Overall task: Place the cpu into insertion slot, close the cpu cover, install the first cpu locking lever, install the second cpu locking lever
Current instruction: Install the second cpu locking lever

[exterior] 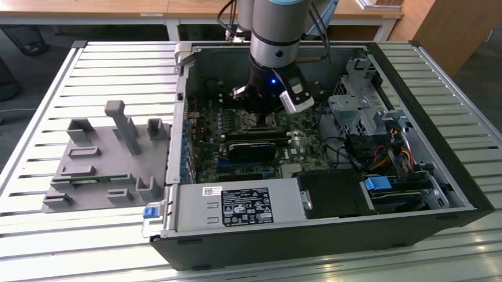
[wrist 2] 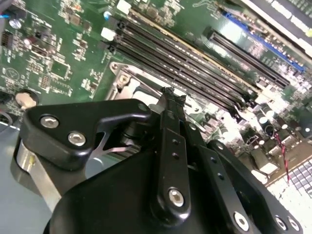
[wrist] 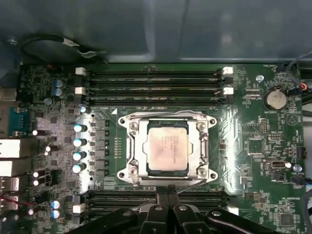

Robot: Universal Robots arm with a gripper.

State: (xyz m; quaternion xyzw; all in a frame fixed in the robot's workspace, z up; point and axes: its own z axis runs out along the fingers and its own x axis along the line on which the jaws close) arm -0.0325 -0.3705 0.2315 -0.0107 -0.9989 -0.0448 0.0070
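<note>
The cpu [wrist: 167,150], a small flat square chip with a pale silvery-beige metal top, sits seated in the insertion slot [wrist: 148,170], the square black-rimmed socket in the green circuit board [wrist: 253,146], directly ahead of the gripper's tips in the first wrist view. The cpu cover [wrist: 137,148], a thin square silver metal frame with a large window, lies closed flat around the chip. A thin wire locking lever [wrist: 195,181] runs along the frame's edge nearest the gripper [wrist: 167,191].

The chip looks light, rigid and fragile, so by my judgement it should be touched only at its edges. The cover is thin stiff sheet metal, and the lever is springy and slippery, best taken at its bent end.

The gripper's black fingers [wrist 2: 169,105] are pressed together with nothing between them, hovering just beside the socket, between it and the long black memory slots [wrist: 156,197].
</note>
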